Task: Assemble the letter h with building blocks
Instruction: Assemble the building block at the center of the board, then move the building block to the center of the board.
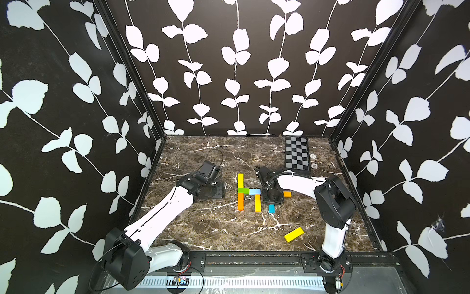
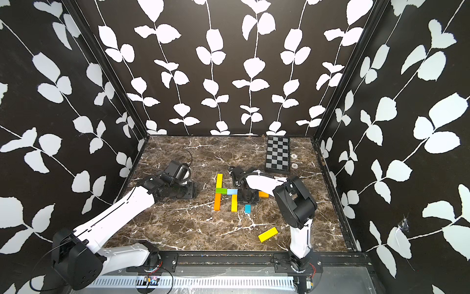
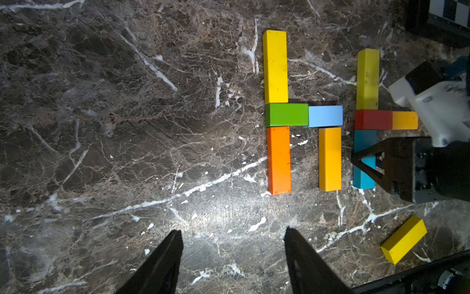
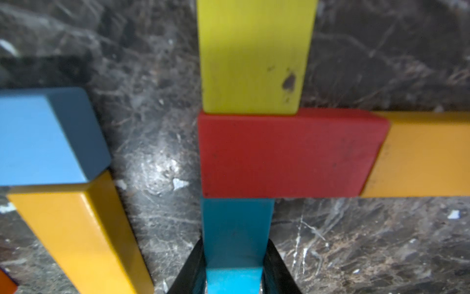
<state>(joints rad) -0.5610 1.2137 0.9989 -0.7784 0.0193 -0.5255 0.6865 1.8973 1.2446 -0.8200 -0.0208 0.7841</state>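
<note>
Right wrist view: the right gripper (image 4: 235,244) pinches the blue block (image 4: 236,221) by its long sides — likely squaring it against the red block (image 4: 287,152) as an h's stem. Left gripper (image 3: 232,244) hangs half-spread, empty — over bare marble table (image 3: 101,127).

The yellow block (image 3: 276,66), green block (image 3: 286,115), light blue block (image 3: 325,116), orange block (image 3: 279,160), red block (image 4: 287,152) and blue block (image 4: 236,229) are plain and glossy. The table (image 1: 203,229) is brown marble veined white. The board (image 1: 297,152) is chequered black and grey.
</note>
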